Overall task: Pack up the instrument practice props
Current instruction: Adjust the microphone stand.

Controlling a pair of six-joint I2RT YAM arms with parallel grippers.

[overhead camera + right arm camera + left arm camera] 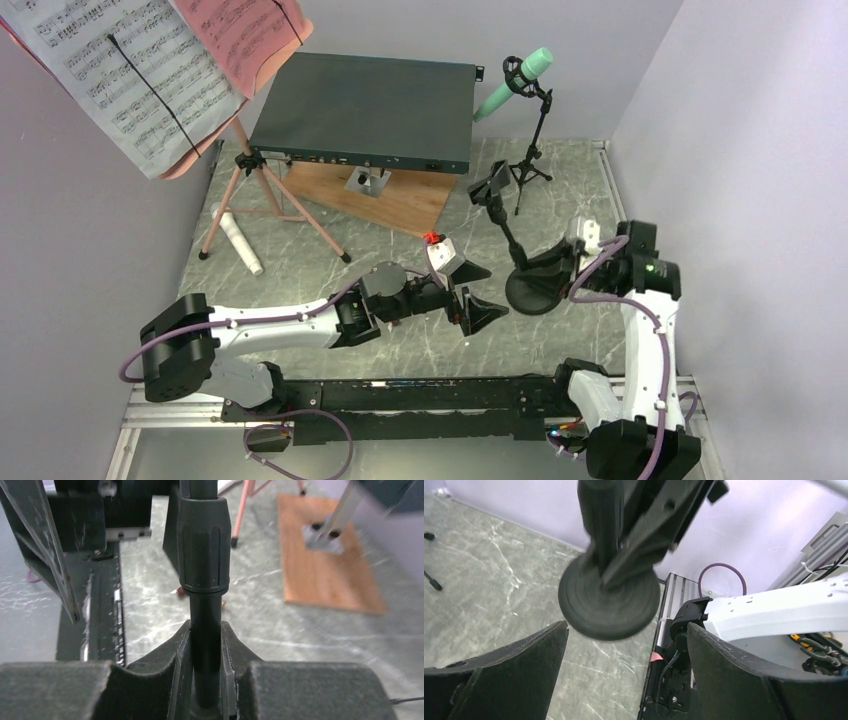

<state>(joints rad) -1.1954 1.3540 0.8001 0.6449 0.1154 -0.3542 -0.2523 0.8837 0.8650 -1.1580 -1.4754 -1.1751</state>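
Holding the black mic mount (205, 555) by its stem, my right gripper (206, 645) was closed on it. Its round base (609, 602) was just ahead of my left gripper (626, 626), opened wide and empty. I judged nothing packed yet: music stand (262, 190), mint microphone (515, 82) and white microphone (237, 240) were far beyond both.

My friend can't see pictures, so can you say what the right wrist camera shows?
The right gripper is shut on the black pole of a mic stand, just below its ribbed collar. Behind lie the grey marble table, a brown wooden board and a pink tripod leg.
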